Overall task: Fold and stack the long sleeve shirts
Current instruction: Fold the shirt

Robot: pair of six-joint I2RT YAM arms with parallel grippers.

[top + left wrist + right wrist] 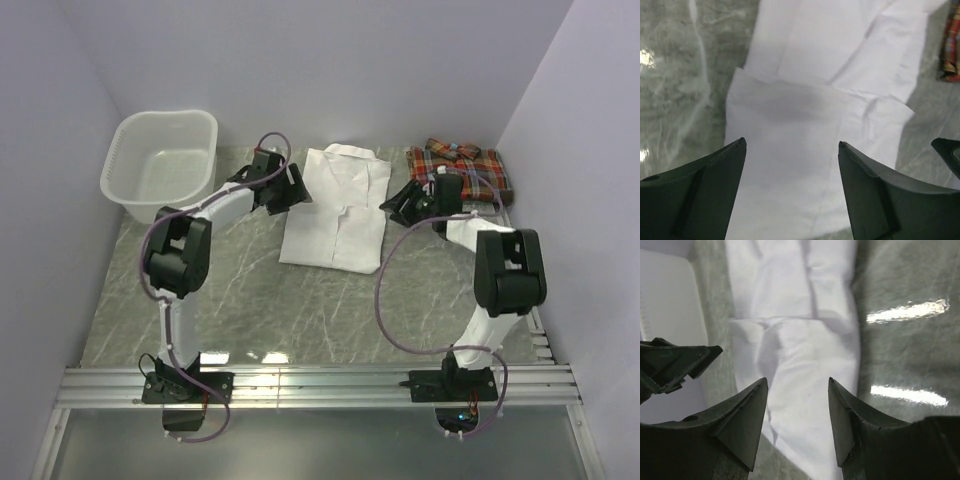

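Observation:
The plain white shirt (338, 205) lies folded flat at the back middle of the table, collar toward the far wall. The plaid shirt (462, 168) lies folded at the back right. My left gripper (296, 190) is open and empty over the white shirt's left edge. In the left wrist view (791, 142) it hovers above the white cloth (805, 100). My right gripper (397, 208) is open and empty at the shirt's right edge. In the right wrist view (797, 381) the white shirt (800, 340) lies below the spread fingers.
A white plastic laundry basket (160, 160) stands at the back left, just left of my left arm. The grey marble table (300, 300) runs forward to a metal rail at the near edge. Walls close in on three sides.

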